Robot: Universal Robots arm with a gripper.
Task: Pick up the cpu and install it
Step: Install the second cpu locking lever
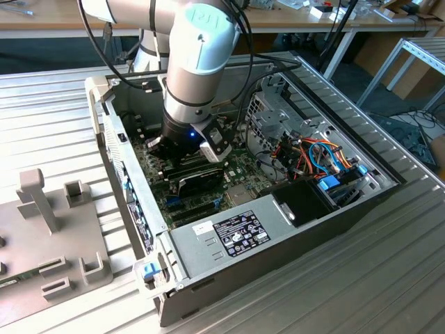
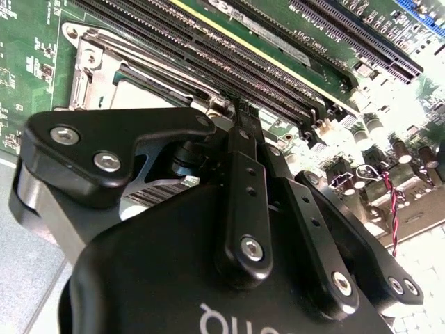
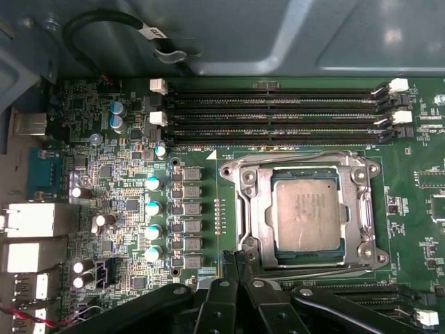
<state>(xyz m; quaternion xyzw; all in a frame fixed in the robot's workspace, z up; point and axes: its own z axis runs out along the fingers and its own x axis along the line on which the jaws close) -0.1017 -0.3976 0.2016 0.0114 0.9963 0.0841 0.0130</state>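
**CPU in socket, gripper closed just above board**

Exterior view, left to right: grey fixture plate [image 1: 49, 243] w/ upright pegs sits on the slatted bench [image 1: 389, 278], just beside the open PC case [image 1: 132, 209]. Case left wall stands tall and close to the arm [image 1: 198, 62]; little room that side. Arm drops into the case mid-left, over the green board [image 1: 156, 174]. PSU [image 1: 229, 233] lies along the case's near edge. Drive cage [image 1: 278, 115] and a tangle of orange/blue cables [image 1: 323, 160] fill the case's right half, so free space around the wrist is tight on both flanks. Bench beyond the case's right edge is bare slats.

First wrist view: board [image 3: 125, 181] seen flat. Caps [image 3: 153, 207] in a column left of the socket frame [image 3: 306, 216]; four RAM slots [image 3: 278, 111] run along the frame's far side, near the case wall [image 3: 278, 35]. CPU [image 3: 308, 216] lies seated inside the frame, silver top showing, frame around it on all sides. Gripper [image 3: 238, 259] tips meet, fingers [image 3: 226, 275] pressed together, holding nothing, just beside the frame's corner, apart from the CPU.

Second wrist view: gripper [image 2: 245, 115] body up close, fingers [image 2: 243, 181] together, tips near the RAM slots [image 2: 229, 52]. Frame [image 2: 94, 59] shows past the gripper w/ a slice of the CPU [image 2: 139, 82] inside.
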